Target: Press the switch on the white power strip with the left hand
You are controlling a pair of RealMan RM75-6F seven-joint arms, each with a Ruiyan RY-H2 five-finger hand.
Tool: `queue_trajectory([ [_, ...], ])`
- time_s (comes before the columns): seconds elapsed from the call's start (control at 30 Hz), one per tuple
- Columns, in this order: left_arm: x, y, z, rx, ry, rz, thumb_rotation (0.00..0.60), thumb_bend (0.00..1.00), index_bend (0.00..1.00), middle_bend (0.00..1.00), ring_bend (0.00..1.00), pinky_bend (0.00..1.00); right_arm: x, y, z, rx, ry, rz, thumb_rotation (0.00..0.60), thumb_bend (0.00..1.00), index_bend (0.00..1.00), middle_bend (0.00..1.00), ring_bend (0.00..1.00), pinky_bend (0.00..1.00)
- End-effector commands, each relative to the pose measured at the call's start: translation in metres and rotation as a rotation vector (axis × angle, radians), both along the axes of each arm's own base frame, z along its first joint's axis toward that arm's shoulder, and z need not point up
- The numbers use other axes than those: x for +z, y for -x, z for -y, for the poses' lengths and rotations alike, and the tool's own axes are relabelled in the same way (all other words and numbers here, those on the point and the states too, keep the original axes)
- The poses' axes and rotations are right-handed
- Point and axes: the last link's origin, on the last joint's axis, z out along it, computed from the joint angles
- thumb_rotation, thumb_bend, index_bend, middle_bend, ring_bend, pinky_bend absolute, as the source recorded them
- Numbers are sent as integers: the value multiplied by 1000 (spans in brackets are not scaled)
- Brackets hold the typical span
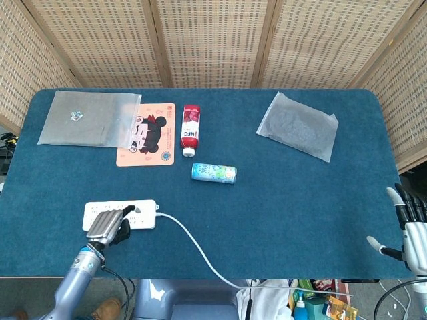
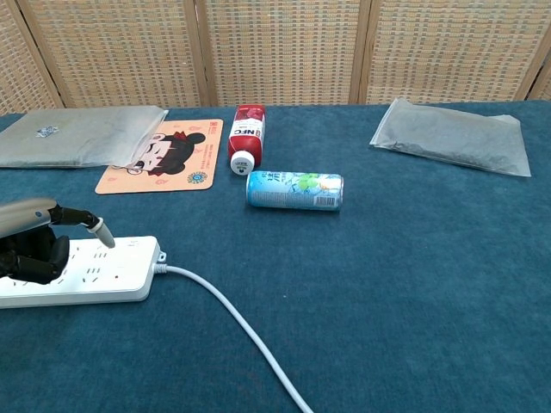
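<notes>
Left hand [image 1: 109, 224]: metallic shell, dark underside; positioned over the white power strip [image 2: 103, 269]; most fingers curled into the palm, one finger extended, its pale tip above the strip's top face near the cable end. Nothing is held. Contact between tip and strip cannot be confirmed.
White power strip: flat, elongated plastic block with rounded corners and rows of socket slots; lies on the near-left area of the table [image 1: 280, 213]. The switch cannot be made out.
Cable [image 2: 232, 331]: smooth white cord; leaves the strip's right end and curves toward the near table edge.
Right hand [image 1: 408, 230]: at the near-right table edge, fingers straight and apart, empty.
Table: dark blue, felt-like surface.
Can [image 2: 294, 191]: cylindrical, printed, on its side near the centre.
Red bottle [image 2: 244, 136]: white cap, lying flat beyond the can.
Cartoon mat [image 2: 161, 157]: flat, pink-edged, beside the bottle.
Left pouch [image 2: 77, 135]: translucent plastic, overlapping the mat.
Right pouch [image 2: 452, 135]: frosted plastic, far right.
</notes>
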Motion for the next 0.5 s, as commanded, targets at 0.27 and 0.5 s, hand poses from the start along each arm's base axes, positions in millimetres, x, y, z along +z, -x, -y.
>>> queue_trajectory([
  [0.27,-5,5,-3,24,11,-20,600,1000,292,1000,1000,955,-1,0,0,-2,-4,-1,600,0,0,0,0,0],
  [0.5,-10,4,-5,21,35,-12,600,1000,292,1000,1000,955,-1,0,0,-4,-4,0,600,0,0,0,0,0],
])
